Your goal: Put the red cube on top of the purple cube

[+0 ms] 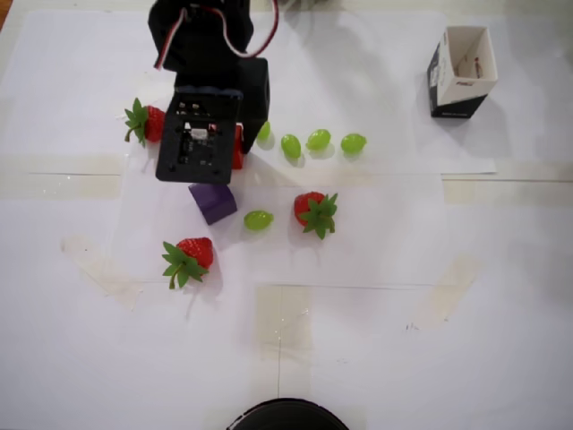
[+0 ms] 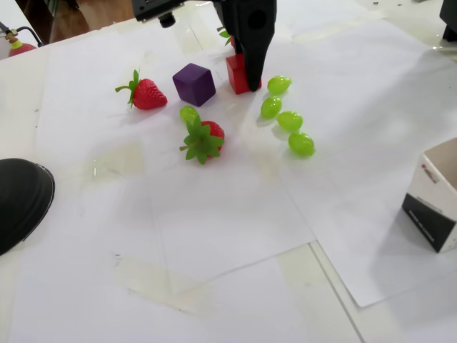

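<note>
Red cube [image 2: 236, 73] sits pinched in your gripper [image 2: 251, 77]; you're at the lift, so next carry it over the purple cube [image 2: 193, 83].

I see bright, even, diffuse light on the white paper-covered table [image 1: 376, 340], soft faint shadows beside the small open white-and-black cardboard box [image 1: 461, 72], mild glare on the clear tape strips [image 1: 282, 318], both views fairly sharp, slight softness in the fixed view's far corners
</note>
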